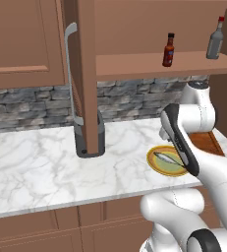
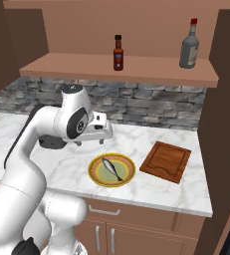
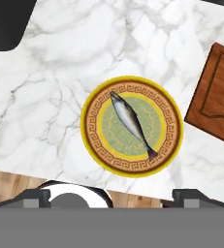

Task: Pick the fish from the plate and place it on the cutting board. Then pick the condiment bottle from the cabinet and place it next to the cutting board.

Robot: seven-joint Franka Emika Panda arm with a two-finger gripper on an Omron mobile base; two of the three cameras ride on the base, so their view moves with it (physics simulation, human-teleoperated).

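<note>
Fish (image 3: 131, 125) diagonal on plate (image 3: 95, 127)

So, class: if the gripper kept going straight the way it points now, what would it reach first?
Most likely the fish lying across the plate, which sits almost dead ahead of the open gripper. The height above it is hard to judge.

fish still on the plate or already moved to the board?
On the plate: the fish lies diagonally across the plate; the cutting board beside it is bare.
</note>
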